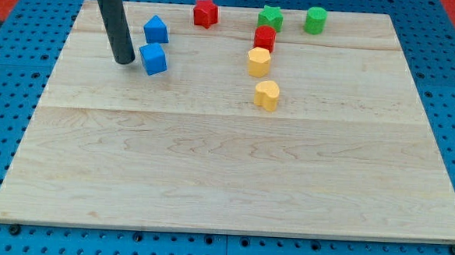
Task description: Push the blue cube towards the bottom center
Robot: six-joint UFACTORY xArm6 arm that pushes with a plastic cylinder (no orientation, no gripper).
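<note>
The blue cube [153, 59] sits on the wooden board [233, 175] at the upper left. My tip [124, 60] stands just to the view's left of it, close to its left face; I cannot tell if they touch. A second blue block [156, 29], house-shaped, lies just above the cube.
A red star [205, 13] lies at the top centre. A green star [271, 19] and a green cylinder [316, 20] lie at the top right. A red cylinder [265, 38], a yellow hexagon block [259, 61] and a yellow heart block [267, 95] form a column right of centre.
</note>
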